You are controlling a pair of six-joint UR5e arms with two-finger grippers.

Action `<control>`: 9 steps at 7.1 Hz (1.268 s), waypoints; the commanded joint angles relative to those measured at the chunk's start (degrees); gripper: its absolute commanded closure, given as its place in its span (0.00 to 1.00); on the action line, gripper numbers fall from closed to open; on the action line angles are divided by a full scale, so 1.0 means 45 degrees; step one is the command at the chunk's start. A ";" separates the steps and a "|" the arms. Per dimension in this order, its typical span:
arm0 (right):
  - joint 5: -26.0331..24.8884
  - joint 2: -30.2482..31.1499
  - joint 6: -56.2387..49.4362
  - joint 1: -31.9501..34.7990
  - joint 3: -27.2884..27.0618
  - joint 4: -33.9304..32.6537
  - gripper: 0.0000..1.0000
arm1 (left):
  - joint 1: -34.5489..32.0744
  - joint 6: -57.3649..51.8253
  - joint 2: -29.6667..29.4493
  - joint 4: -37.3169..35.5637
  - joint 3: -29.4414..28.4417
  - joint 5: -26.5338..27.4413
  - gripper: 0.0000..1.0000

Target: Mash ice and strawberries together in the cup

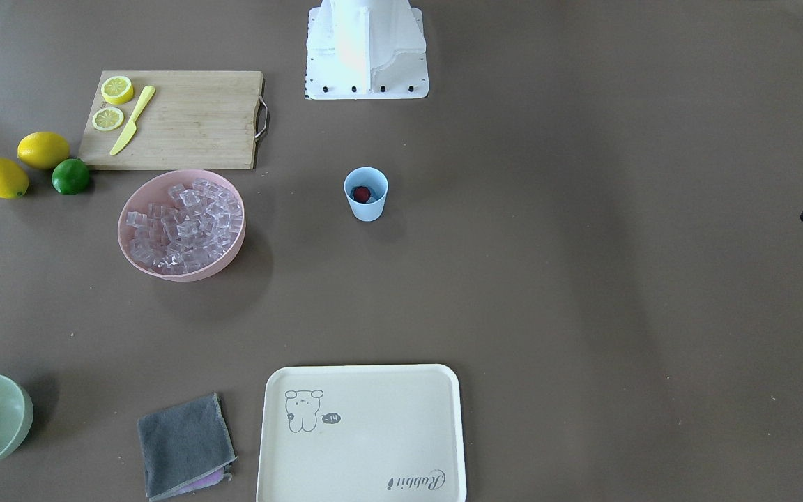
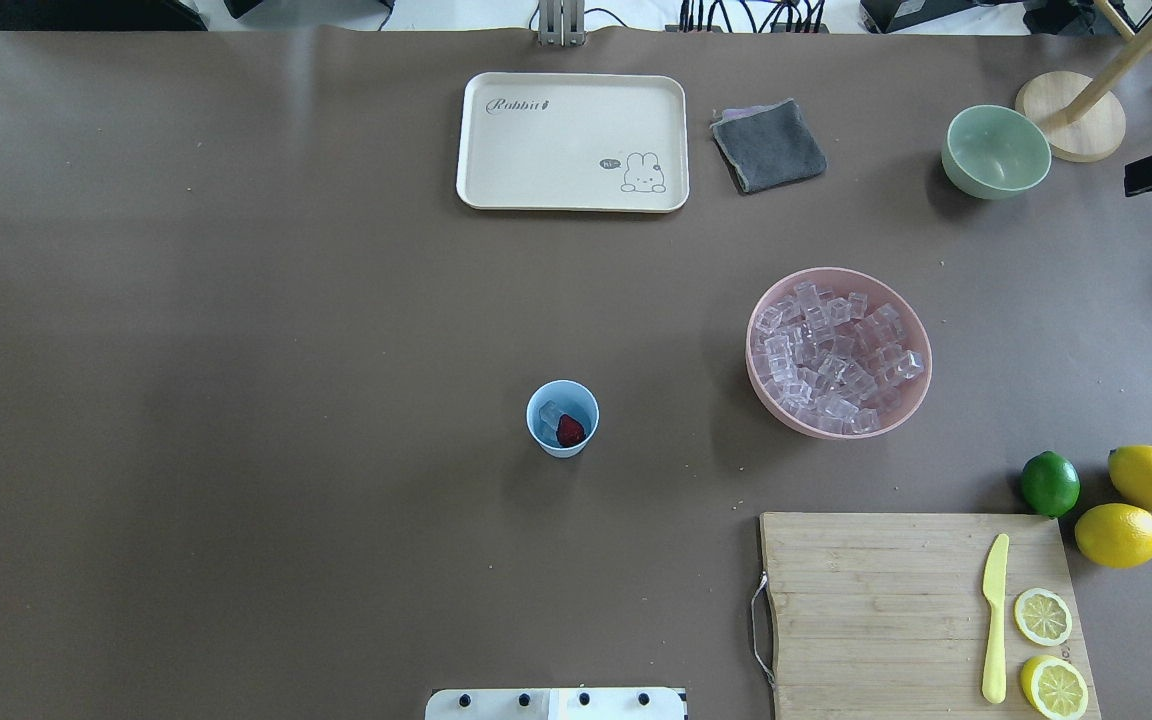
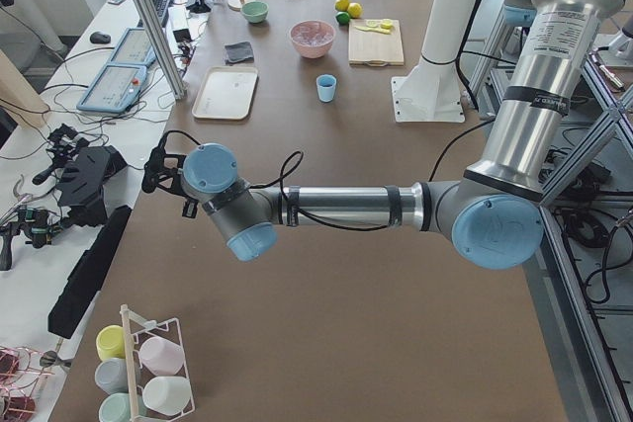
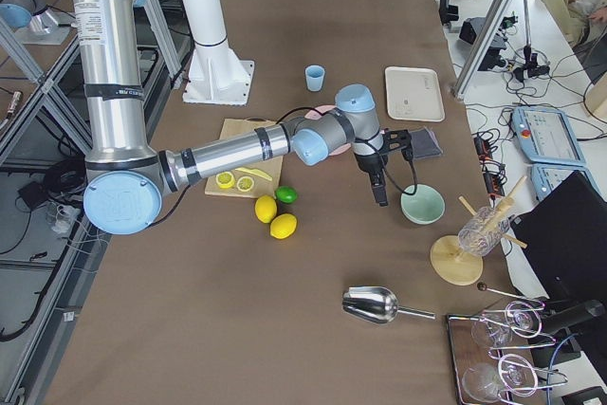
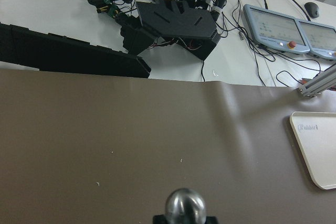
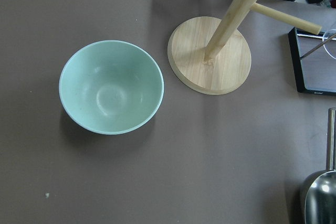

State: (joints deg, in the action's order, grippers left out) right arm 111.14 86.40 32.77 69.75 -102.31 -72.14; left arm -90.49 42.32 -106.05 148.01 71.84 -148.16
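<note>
- We see the left arm (image 3: 346, 207) stretched high over the table's (image 2: 236, 300) left end, well apart from the cup (image 2: 562, 446). Its left gripper (image 3: 158, 170) is mostly closed.
- The right arm (image 4: 237, 151) reaches over the right end. Its right gripper (image 4: 379, 192) hangs near the pale green bowl (image 4: 422, 204), and it is open.
- The pink bowl (image 2: 778, 415), right of the cup and slightly farther, is heaped with ice (image 2: 836, 365).
- The cup stands upright mid-table, alone.
- Inside it lie the strawberry (image 2: 570, 430) and a few cubes.
</note>
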 commanded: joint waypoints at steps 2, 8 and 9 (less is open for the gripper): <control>-0.0010 -0.0098 -0.0018 -0.0011 0.0178 -0.0004 0.00 | 0.0012 -0.0828 0.0441 -0.0411 -0.0065 0.0033 1.00; 0.0069 -0.0059 0.0021 -0.0011 0.0042 -0.0004 0.00 | 0.0090 -0.3714 0.1495 -0.2007 -0.0221 0.1844 1.00; 0.0069 -0.0039 0.0022 -0.0011 0.0022 -0.0004 0.00 | 0.0148 -0.4089 0.1516 -0.2226 -0.0395 0.2584 1.00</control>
State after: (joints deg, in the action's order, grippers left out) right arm 111.43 86.13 32.85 69.70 -101.98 -72.16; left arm -90.08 26.83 -99.52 139.99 70.73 -140.05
